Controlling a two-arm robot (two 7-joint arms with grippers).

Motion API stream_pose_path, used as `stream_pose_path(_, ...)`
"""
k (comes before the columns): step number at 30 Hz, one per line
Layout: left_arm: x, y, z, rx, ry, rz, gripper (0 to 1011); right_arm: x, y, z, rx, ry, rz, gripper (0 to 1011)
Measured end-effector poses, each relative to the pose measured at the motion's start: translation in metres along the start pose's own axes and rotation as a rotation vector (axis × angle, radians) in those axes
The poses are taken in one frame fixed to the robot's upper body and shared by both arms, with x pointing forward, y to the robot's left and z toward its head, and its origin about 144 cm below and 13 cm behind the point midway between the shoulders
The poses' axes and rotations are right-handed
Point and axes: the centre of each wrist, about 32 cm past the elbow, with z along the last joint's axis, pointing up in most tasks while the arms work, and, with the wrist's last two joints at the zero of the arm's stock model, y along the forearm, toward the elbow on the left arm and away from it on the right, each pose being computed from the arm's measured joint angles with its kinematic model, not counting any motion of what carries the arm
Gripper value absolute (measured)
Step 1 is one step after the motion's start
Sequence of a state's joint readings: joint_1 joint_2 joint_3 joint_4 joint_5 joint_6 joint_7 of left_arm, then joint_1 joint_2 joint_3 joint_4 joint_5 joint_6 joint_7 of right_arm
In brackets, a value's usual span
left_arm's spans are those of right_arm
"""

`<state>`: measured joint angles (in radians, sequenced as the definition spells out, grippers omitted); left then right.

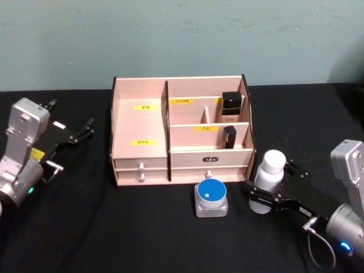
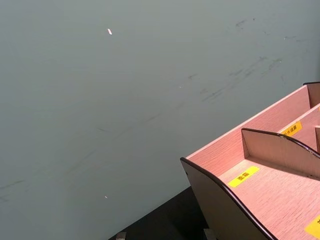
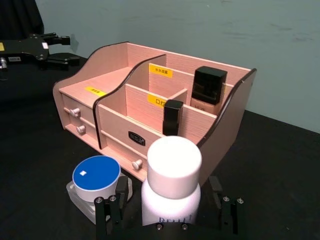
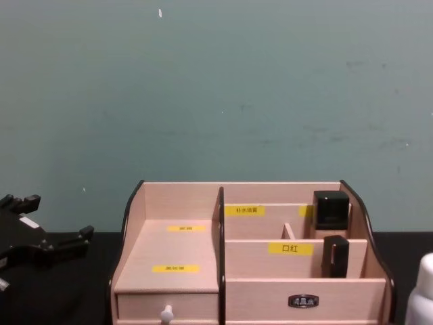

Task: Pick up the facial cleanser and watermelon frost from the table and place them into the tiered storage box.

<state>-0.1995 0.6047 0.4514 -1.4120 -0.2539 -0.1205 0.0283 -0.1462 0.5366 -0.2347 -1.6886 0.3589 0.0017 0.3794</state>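
White facial cleanser (image 1: pixel 274 162) stands upright on the black bench (image 1: pixel 142 227), just off the front right corner of the tiered storage box (image 1: pixel 139 122). It is between the right gripper (image 1: pixel 274 183)'s spread fingers (image 3: pixel 107 215), which leave a gap on each side. Beside it the watermelon frost (image 1: pixel 211 198) sits before the box. Well to the box's left is the left gripper (image 1: pixel 72 116), fingers apart.

I read 口红 on the yellow label (image 4: pixel 290 248) on the right middle divider of the light wooden tiered storage box (image 4: pixel 183 247). I can't read its other yellow labels (image 4: pixel 185 228), too small. The blue print (image 3: pixel 175 219) on the white cylindrical facial cleanser bottle (image 3: pixel 171 200) is cut off and unreadable.
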Motion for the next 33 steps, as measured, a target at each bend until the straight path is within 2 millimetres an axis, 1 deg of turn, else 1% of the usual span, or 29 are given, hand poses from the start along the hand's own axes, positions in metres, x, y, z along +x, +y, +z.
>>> stream_pose_path(10, 0.0, 0.0, 0.0, 0.0, 0.0, 0.0, 1001, 0.0003, 0.0011, 0.0002, 0.003, 0.0, 0.007, 1000)
stream_pose_path(13, 0.0, 0.0, 0.0, 0.0, 0.0, 0.0, 1001, 0.0002, 0.0009, 0.0002, 0.003, -0.001, 0.006, 979)
stream_pose_path(15, 0.0, 0.0, 0.0, 0.0, 0.0, 0.0, 1001, 0.0001, 0.0008, 0.0002, 0.003, -0.001, 0.006, 944)
stream_pose_path(16, 0.0, 0.0, 0.0, 0.0, 0.0, 0.0, 1001, 0.0001, 0.0007, 0.0002, 0.002, -0.001, 0.005, 902)
stream_pose_path(18, 0.0, 0.0, 0.0, 0.0, 0.0, 0.0, 1001, 0.0001, 0.0006, 0.0002, 0.002, -0.001, 0.005, 872)
stream_pose_path(19, 0.0, 0.0, 0.0, 0.0, 0.0, 0.0, 1001, 0.0001, 0.0005, 0.0002, 0.002, -0.001, 0.004, 824)
stream_pose_path(20, 0.0, 0.0, 0.0, 0.0, 0.0, 0.0, 1001, 0.0001, 0.0005, 0.0002, 0.002, -0.001, 0.004, 810)
stream_pose_path(21, 0.0, 0.0, 0.0, 0.0, 0.0, 0.0, 1001, 0.0001, 0.0005, 0.0003, 0.002, -0.001, 0.004, 771)
stream_pose_path(22, 0.0, 0.0, 0.0, 0.0, 0.0, 0.0, 1001, 0.0001, 0.0004, 0.0003, 0.002, -0.001, 0.004, 771)
stream_pose_path(23, 0.0, 0.0, 0.0, 0.0, 0.0, 0.0, 1001, 0.0001, 0.0004, 0.0003, 0.002, -0.001, 0.003, 715)
stream_pose_path(25, 0.0, 0.0, 0.0, 0.0, 0.0, 0.0, 1001, 0.0002, 0.0004, 0.0003, 0.002, -0.001, 0.003, 678)
stream_pose_path(26, 0.0, 0.0, 0.0, 0.0, 0.0, 0.0, 1001, 0.0002, 0.0003, 0.0003, 0.002, -0.001, 0.003, 622)
stream_pose_path(29, 0.0, 0.0, 0.0, 0.0, 0.0, 0.0, 1001, 0.0002, 0.0002, 0.0004, 0.002, -0.001, 0.003, 593)
stream_pose_path(33, 0.0, 0.0, 0.0, 0.0, 0.0, 0.0, 1001, 0.0002, 0.0001, 0.0004, 0.002, -0.001, 0.002, 593)
